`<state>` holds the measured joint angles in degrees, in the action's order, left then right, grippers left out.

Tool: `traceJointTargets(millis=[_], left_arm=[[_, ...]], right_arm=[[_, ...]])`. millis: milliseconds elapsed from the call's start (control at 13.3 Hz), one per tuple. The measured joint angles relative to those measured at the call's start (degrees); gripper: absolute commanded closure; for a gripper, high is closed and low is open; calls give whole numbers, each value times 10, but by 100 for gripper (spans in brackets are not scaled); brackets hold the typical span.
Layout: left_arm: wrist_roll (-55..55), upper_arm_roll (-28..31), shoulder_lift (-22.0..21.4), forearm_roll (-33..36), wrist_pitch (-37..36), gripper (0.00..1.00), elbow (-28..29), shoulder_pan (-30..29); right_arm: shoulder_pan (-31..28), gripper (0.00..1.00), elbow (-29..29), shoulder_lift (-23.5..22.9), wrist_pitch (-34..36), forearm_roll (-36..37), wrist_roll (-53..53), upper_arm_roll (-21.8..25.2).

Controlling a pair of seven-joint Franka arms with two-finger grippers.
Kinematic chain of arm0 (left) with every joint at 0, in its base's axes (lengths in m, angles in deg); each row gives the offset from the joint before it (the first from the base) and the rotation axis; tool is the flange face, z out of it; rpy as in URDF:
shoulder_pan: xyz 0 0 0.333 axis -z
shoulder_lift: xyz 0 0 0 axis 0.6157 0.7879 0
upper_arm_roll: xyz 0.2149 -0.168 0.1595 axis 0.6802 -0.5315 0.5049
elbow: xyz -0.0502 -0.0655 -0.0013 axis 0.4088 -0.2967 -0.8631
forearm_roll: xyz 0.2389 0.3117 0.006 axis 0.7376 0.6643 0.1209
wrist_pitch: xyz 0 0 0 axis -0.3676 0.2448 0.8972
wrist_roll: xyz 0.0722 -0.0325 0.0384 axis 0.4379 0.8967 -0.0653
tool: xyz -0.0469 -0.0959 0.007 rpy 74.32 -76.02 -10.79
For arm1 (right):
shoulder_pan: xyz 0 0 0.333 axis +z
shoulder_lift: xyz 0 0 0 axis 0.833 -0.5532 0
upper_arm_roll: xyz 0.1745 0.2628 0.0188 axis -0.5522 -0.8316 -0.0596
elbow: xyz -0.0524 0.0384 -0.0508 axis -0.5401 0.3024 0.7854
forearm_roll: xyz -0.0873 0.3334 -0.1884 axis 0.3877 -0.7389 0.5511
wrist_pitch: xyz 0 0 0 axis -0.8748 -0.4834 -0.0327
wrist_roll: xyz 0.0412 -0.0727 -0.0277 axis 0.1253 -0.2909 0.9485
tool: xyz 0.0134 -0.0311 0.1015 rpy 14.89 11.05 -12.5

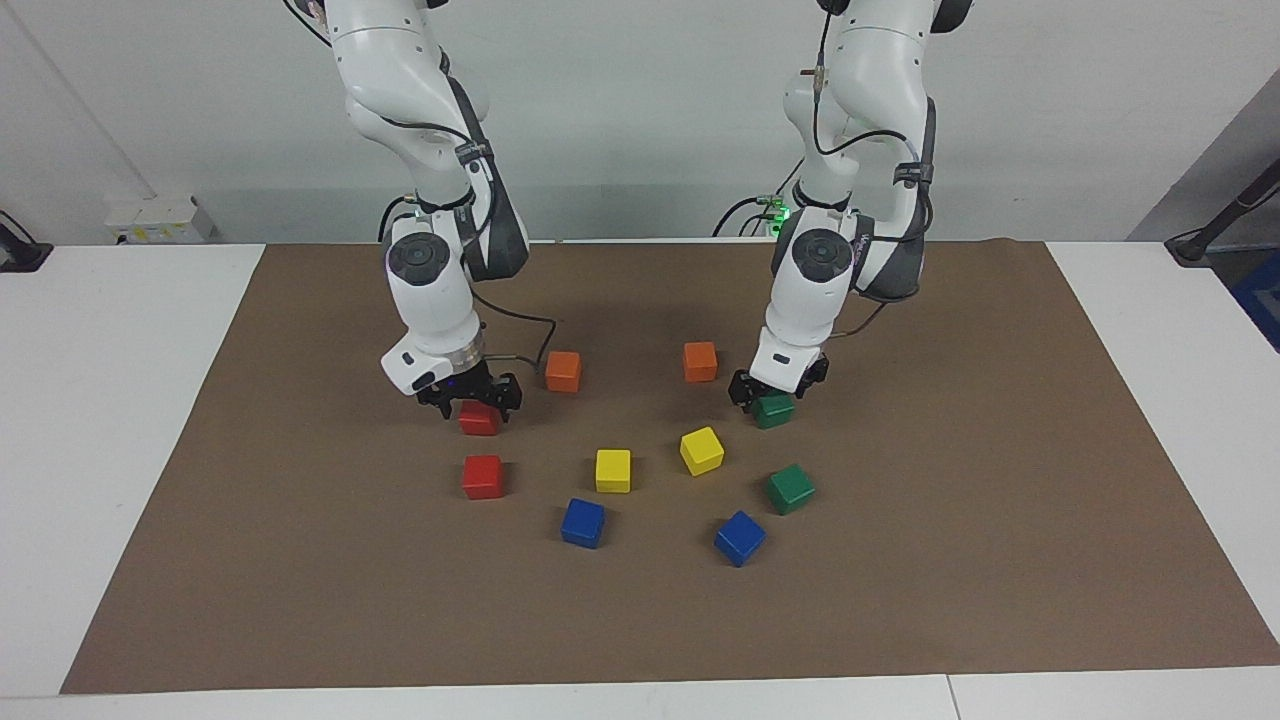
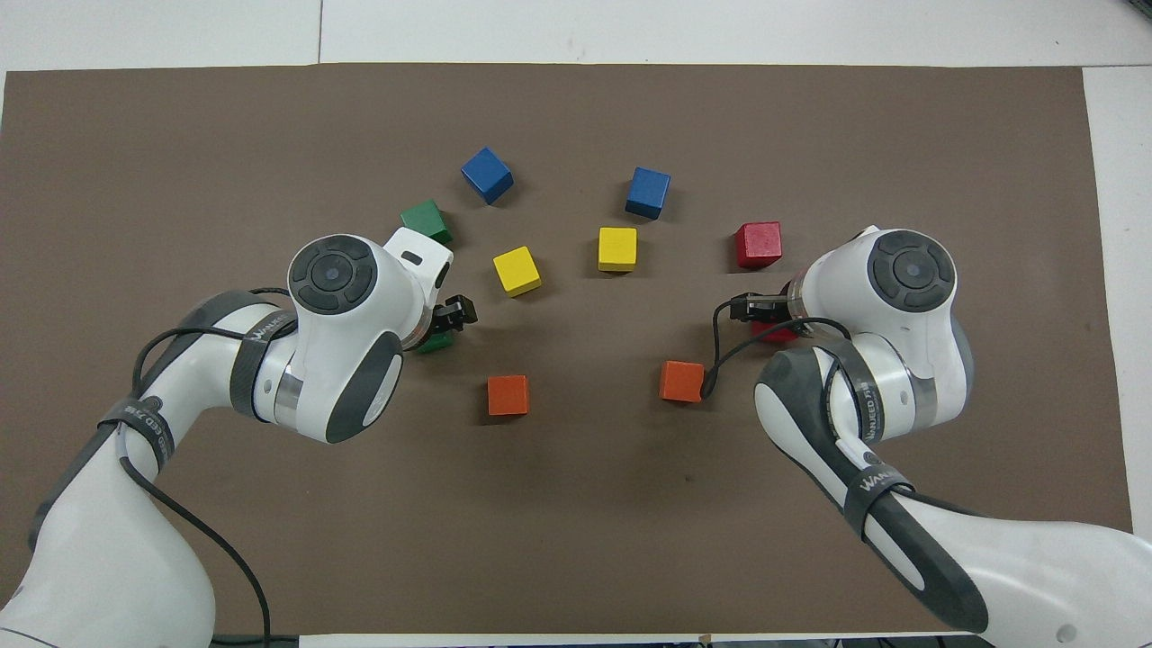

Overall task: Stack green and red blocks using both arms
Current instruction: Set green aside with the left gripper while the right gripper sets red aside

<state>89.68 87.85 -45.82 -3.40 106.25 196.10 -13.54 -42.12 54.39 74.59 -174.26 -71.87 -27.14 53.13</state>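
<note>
In the facing view, the right pincer [image 1: 470,399] is seen lowered around the nearer red block [image 1: 479,419], its fingers apart and not yet clamped, while the left pincer [image 1: 775,390] is set likewise, open, over the nearer green block [image 1: 773,410]. Both blocks rest on the brown mat [image 1: 950,560] of the table. The second red block [image 1: 482,477] and second green block [image 1: 790,488] lie farther from the robots, each just past its partner. A slip is judged possible if the fingers are closed off-centre: the green block sits turned a little, so it could be twisted or pushed aside instead of being caught squarely. The orange blocks [image 1: 563,371] lie close beside each pincer and could be nudged by the splayed links. In the overhead view, the left pincer [image 2: 454,312] hides most of the nearer green block [image 2: 436,341], and the right pincer [image 2: 751,308] covers most of the nearer red block [image 2: 776,333], so contact cannot be judged there. The free green block [image 2: 427,220] and free red block [image 2: 758,245] are plainly shown: small matte cubes with crisp edges, dark green and bright red, equal in size. The yellow blocks [image 2: 517,271] and blue blocks [image 2: 487,175] lie toward the middle, untouched.
</note>
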Motion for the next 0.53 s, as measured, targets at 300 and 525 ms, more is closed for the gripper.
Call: traceJointTargets(millis=[300, 525], left_arm=[[11, 0, 0, 0, 17, 0, 9, 0], [12, 0, 0, 0, 22, 11, 12, 0]], right_arm=[[0, 38, 3, 0, -3, 0, 0, 0], [0, 100, 4, 0, -3, 0, 0, 0]])
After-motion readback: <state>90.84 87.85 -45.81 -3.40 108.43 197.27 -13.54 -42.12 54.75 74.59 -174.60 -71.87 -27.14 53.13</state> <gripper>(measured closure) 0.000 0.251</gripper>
